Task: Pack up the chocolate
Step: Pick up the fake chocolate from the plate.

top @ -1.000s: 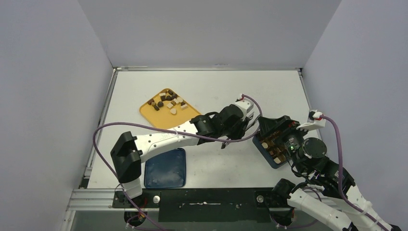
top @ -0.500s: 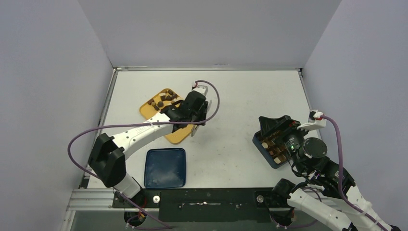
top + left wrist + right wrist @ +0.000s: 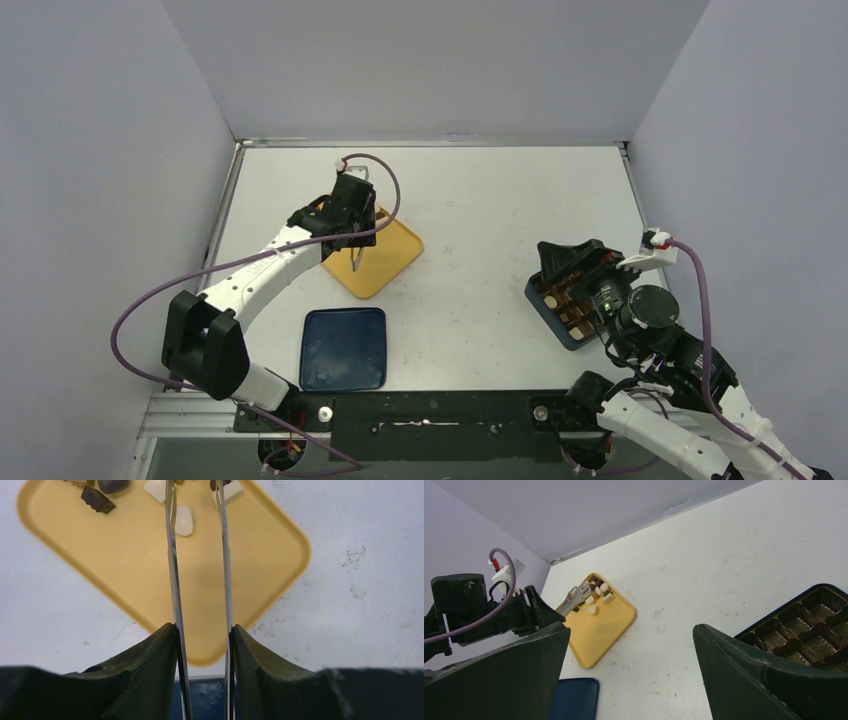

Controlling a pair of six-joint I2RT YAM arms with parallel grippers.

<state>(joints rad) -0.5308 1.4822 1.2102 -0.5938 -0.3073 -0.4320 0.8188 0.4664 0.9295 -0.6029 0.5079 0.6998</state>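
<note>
Nearest me, at about 7 o'clock on the worktop [image 3: 480, 200], a dark blue lid [image 3: 343, 348] lies flat. Over at 4 o'clock the right gripper [image 3: 631, 630] hangs with its fingers spread wide and nothing between them, at the far end of the dark blue compartment box [image 3: 560, 312]. A few brown pieces seem to sit in the box's cells.

Further out, at 10 o'clock, the left gripper [image 3: 203, 630] hovers over the yellow tray [image 3: 260, 575]. Its fingers are pinched narrow on the long metal tongs [image 3: 172, 565], one blade against each finger, and the blades point toward 12 o'clock.

The chocolate [image 3: 183, 520] is clustered at the tray's far corner, a mix of dark and cream pieces. One cream piece shows between the blades. The blade tips run out of the wrist view, so I cannot tell whether they touch anything.
</note>
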